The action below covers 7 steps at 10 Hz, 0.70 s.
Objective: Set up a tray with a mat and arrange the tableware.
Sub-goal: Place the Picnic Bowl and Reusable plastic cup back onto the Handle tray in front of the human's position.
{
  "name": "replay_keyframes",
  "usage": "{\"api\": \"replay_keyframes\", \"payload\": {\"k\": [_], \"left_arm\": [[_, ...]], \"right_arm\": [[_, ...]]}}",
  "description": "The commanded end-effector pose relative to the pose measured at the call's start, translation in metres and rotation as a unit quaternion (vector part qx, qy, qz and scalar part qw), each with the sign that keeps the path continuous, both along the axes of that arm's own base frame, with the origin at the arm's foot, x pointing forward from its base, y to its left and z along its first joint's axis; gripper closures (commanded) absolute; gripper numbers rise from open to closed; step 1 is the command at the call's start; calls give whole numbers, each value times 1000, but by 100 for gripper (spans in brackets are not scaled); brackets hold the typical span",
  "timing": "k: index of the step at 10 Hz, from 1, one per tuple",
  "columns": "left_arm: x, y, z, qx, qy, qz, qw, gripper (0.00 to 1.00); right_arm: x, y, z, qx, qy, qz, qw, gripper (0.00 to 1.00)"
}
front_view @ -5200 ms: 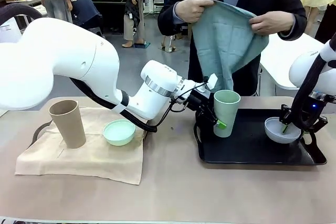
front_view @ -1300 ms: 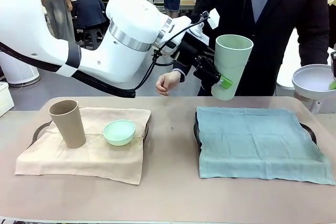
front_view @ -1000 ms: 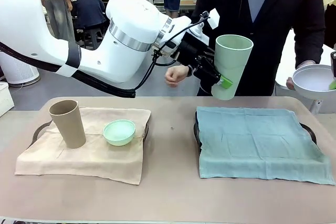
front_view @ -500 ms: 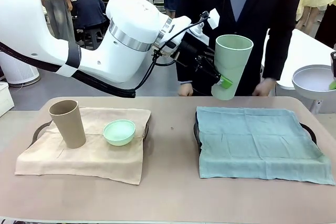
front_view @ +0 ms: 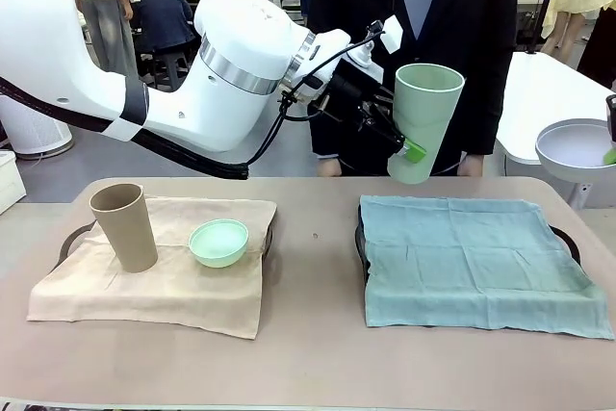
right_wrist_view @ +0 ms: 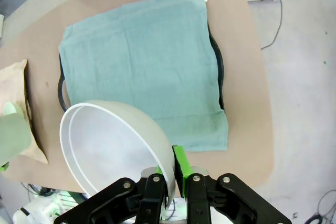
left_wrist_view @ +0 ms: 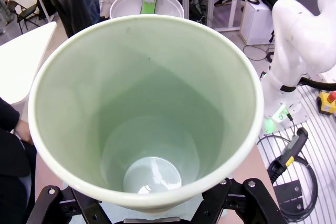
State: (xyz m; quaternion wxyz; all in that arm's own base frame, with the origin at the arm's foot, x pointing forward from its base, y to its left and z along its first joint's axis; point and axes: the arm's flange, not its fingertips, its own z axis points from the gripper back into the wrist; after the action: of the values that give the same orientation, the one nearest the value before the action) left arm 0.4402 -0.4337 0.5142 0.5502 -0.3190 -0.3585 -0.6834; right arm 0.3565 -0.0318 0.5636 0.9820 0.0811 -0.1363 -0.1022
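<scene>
Holding the pale green cup (front_view: 423, 119) clamped in my left pincer (front_view: 402, 146), I see it raised above the teal mat (front_view: 479, 259). My right pincer (right_wrist_view: 177, 178) pinches the white bowl (right_wrist_view: 118, 150) by its rim, high over that mat.

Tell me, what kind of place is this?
Probably a robot lab or workshop. A white robot arm lifts a green cup over a tabletop tray, more work tables stand behind, and cables lie on the floor.
</scene>
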Motion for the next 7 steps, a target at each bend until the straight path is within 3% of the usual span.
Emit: {"api": "replay_keyframes", "payload": {"k": [1,7], "left_arm": [[0,2,3,-8,1,-5,1000,100],[0,2,3,-8,1,-5,1000,100]], "right_arm": [[1,2,3,2,0,2,1000,100],[1,2,3,2,0,2,1000,100]]}}
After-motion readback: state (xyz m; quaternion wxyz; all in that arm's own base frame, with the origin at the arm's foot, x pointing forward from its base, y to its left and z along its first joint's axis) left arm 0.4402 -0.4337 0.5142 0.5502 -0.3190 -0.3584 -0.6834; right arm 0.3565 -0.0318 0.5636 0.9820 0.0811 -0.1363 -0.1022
